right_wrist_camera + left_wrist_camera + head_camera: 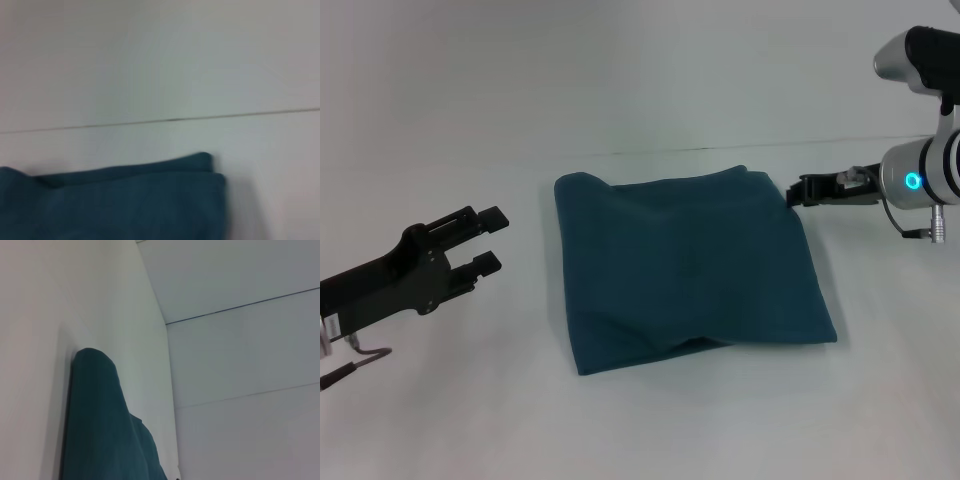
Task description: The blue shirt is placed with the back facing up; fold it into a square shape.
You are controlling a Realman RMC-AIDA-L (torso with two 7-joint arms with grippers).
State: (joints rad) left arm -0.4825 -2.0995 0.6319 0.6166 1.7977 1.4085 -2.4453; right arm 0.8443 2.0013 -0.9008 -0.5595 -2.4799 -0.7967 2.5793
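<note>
White table (650, 90) | blue shirt (685, 265) folded square, lettering hidden | left gripper (488, 238) spread, clear | right gripper (798, 190) at corner, fingers unreadable

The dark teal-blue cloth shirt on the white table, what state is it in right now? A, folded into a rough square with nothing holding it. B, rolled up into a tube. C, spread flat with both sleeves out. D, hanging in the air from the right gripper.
A: the dark teal-blue cloth shirt lies as a rough square on the white table, the left gripper open beside it and the right gripper at its far right corner.
</note>
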